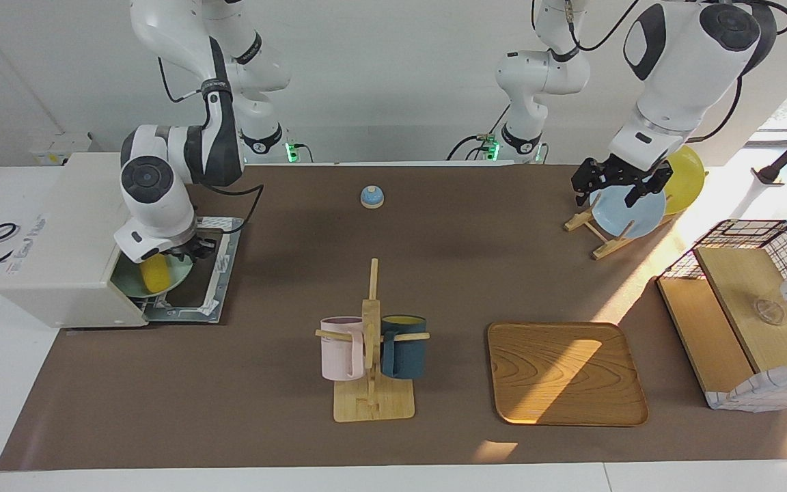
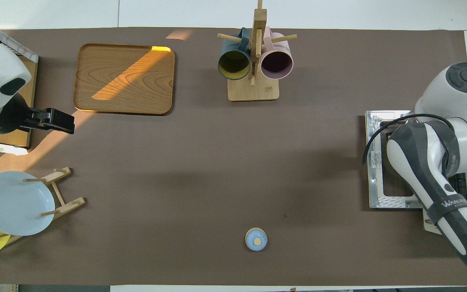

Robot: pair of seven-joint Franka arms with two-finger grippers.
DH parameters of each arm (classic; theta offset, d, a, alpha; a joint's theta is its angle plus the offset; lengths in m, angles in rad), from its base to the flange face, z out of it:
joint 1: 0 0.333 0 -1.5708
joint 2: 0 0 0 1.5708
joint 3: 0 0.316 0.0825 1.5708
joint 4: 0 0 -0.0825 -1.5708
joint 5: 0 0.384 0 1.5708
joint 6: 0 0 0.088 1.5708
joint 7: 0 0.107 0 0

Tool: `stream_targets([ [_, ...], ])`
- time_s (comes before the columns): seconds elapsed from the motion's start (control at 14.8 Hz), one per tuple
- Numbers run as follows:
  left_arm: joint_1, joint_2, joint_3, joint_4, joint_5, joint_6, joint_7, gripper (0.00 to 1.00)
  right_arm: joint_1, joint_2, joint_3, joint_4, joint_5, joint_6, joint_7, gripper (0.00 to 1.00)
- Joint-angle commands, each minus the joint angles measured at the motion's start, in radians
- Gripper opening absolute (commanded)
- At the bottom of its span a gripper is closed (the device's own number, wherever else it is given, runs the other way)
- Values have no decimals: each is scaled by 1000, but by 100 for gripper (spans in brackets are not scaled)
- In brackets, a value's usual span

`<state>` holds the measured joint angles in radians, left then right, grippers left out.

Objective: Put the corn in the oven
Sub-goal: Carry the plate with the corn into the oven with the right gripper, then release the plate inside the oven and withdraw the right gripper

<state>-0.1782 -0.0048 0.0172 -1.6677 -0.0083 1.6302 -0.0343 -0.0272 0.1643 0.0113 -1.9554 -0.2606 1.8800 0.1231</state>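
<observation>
The right gripper (image 1: 185,254) sits at the mouth of the oven (image 1: 72,239), its fingers hidden by the wrist, so whether they grip or have let go cannot be told. Just below it the corn (image 1: 154,275) lies on a pale green plate (image 1: 176,279) inside the oven opening, above the dropped door (image 1: 210,290). By the look of it, the corn is essentially delivered; what remains is releasing, withdrawing, and perhaps shutting the door. The left gripper (image 1: 613,182) waits, jaws wide, above the table between the plate (image 1: 629,215) rack and the wooden tray.
</observation>
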Motion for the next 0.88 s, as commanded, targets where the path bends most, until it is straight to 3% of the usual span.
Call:
stream_targets([
  [0.0,-4,-7,4,6,24,-15,2,100,-5,-13,18,15,-3,-13,-19,25],
  [0.14,-4,-7,4,6,24,-15,2,100,24,1,24,56,6,-38,-8,23],
  [0.41,-4,-7,4,6,24,-15,2,100,64,11,26,38,148,42,96,3],
  [0.81,-4,-7,4,6,24,-15,2,100,87,40,26,-126,152,247,191,1],
])
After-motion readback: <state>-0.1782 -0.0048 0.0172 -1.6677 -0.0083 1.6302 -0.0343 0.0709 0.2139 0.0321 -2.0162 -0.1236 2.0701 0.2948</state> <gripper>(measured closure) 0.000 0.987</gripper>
